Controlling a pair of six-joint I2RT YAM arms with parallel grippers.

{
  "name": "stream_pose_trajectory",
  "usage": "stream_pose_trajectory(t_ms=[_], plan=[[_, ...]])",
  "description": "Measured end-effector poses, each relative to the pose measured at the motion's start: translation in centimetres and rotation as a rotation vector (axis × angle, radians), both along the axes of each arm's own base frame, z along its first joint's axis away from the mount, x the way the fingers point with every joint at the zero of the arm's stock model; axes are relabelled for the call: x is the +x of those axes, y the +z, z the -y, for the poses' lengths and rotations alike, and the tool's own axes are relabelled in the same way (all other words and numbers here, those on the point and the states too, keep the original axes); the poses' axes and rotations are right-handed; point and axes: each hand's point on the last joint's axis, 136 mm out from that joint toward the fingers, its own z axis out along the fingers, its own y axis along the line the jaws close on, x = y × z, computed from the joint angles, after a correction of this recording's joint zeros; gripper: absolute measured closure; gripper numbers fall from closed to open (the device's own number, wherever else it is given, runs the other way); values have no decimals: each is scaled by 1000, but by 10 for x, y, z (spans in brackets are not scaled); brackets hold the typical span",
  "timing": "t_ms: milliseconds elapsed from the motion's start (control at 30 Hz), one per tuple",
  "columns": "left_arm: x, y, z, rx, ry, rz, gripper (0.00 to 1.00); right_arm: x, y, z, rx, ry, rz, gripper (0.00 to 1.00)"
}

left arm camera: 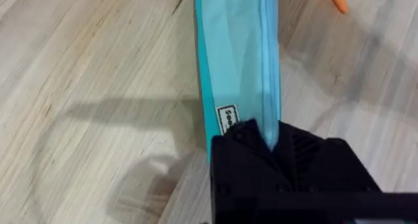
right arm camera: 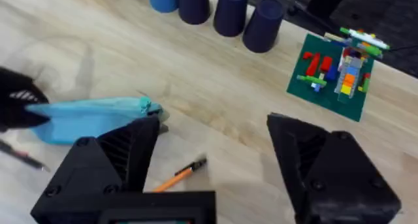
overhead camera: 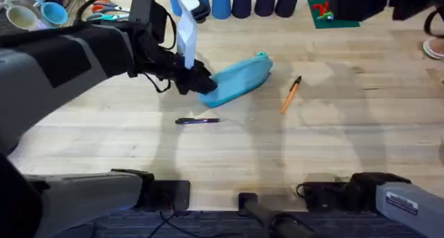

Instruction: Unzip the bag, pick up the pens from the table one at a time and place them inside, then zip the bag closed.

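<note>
- Light blue fabric: the bag (overhead camera: 239, 78) lies slanted on the table (overhead camera: 333, 141), near the middle, its teal pull end pointing toward the far side and the right.
- The left gripper (overhead camera: 198, 82) reaches in from the left and is pinched onto the bag's near-left end; in the left wrist view its black fingers (left arm camera: 245, 152) close over the zipper seam, just beside a small white label (left arm camera: 227, 119).
- The right gripper (right arm camera: 212, 162) hangs above the table with its black fingers spread wide apart, holding nothing; the bag and the orange pen lie below and ahead of it.
- The orange pen (overhead camera: 290, 94) lies on the wood just to the right of the bag, apart from it, black tip toward the far side.
- The dark pen (overhead camera: 198, 121) lies nearer the robot than the bag, roughly crosswise, not touching it.
- A row of blue cups (right arm camera: 215, 5) stands along the far edge, and a brick model on a green plate (right arm camera: 336, 74) sits at the far right.
</note>
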Motion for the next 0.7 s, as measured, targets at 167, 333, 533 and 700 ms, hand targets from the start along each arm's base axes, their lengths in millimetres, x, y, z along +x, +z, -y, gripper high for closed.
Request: stream_pose_trajectory(t_ms=[167, 333, 533, 700], plan=[[0, 0, 0, 0, 0, 0, 959, 6, 4, -4, -36, 71, -90, 9], [0, 0, 0, 0, 0, 1, 959, 20, -4, -12, -50, 208, -193, 9], [0, 0, 0, 0, 0, 1, 959, 29, -11, -18, 54, 437, -197, 9], [0, 0, 0, 0, 0, 1, 959, 48, -9, -6, 85, 514, -86, 6]])
